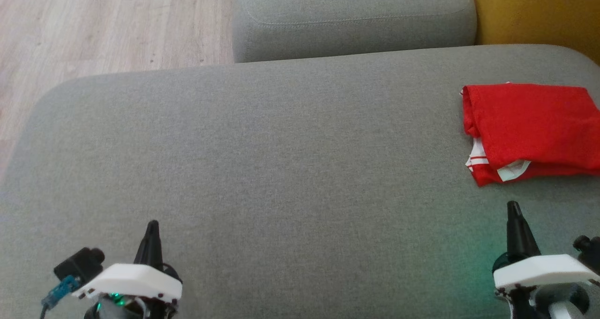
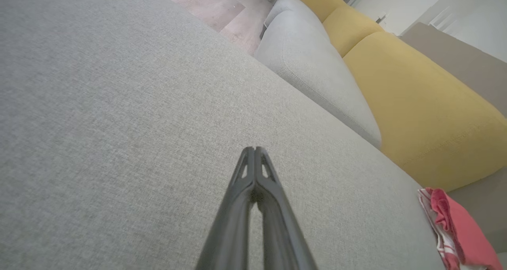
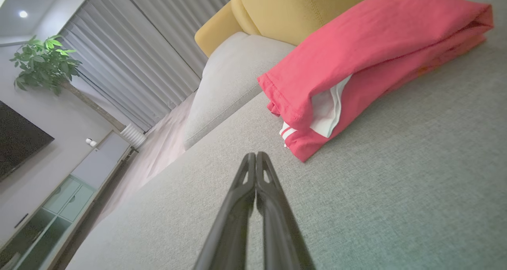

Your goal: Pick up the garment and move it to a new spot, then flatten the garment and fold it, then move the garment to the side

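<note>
Grey woven fabric of the wide seat cushion (image 1: 281, 159) lies bare under me across most of its width, with wooden floor (image 1: 93, 28) past its far left corner. My left hand (image 1: 153, 225) hovers low at the near left, its two fingers pressed together with nothing between them, well apart from any cloth; I judge it sits there because nothing on that side needs holding. Beyond the middle is a smaller grey cushion (image 1: 351, 19), and a yellow backrest (image 1: 539, 10) rises to its right. The garment (image 1: 529, 127), red with white stripes and a white label peeking out at its near left corner, lies folded into a compact stack at the far right of the seat cushion, running off the right edge of the head view. My right hand (image 1: 513, 206) hangs near the stack's near edge, apart from it, fingers likewise closed together and empty. From how things lie, I judge the folding done and the stack set to the side on purpose; little of the task seems left, though the layers at that near corner look slightly untidy.
</note>
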You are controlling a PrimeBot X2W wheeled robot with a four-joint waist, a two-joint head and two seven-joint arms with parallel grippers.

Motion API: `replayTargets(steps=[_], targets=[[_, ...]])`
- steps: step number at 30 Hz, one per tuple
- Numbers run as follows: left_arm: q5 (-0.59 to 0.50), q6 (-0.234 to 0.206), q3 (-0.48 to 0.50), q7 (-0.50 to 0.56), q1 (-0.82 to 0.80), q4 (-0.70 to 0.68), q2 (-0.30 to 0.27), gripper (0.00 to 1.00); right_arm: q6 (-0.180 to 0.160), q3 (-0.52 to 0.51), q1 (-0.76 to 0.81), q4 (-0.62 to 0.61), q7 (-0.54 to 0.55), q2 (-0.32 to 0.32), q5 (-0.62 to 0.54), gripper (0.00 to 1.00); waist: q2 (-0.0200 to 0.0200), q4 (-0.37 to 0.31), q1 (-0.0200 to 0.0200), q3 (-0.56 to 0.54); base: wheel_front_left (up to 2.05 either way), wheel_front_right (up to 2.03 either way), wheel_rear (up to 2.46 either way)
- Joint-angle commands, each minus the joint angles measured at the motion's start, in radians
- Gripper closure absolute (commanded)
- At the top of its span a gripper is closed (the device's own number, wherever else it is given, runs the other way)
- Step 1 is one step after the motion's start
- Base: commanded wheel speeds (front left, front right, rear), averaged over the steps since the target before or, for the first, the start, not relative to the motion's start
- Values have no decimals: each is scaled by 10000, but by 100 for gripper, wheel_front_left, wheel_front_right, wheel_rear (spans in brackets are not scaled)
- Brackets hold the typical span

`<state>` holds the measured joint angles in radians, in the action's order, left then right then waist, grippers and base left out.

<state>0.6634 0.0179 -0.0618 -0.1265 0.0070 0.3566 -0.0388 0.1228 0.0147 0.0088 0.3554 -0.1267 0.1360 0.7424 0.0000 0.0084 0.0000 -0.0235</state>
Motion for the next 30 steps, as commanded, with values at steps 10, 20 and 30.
replayTargets(steps=[10,20,30], targets=[[1289,172,393,312,-690,-473,-61,100,34,-199,-664,-466,322,-61,1197,100,0,-10,0,33,0,0,0],[2420,304,582,600,-754,-562,-69,100,41,-351,-734,-555,611,-172,2230,100,0,-20,0,65,0,0,0],[3547,436,770,888,-818,-650,-76,100,47,-502,-804,-643,899,-282,3260,100,0,-30,0,97,0,0,0]])
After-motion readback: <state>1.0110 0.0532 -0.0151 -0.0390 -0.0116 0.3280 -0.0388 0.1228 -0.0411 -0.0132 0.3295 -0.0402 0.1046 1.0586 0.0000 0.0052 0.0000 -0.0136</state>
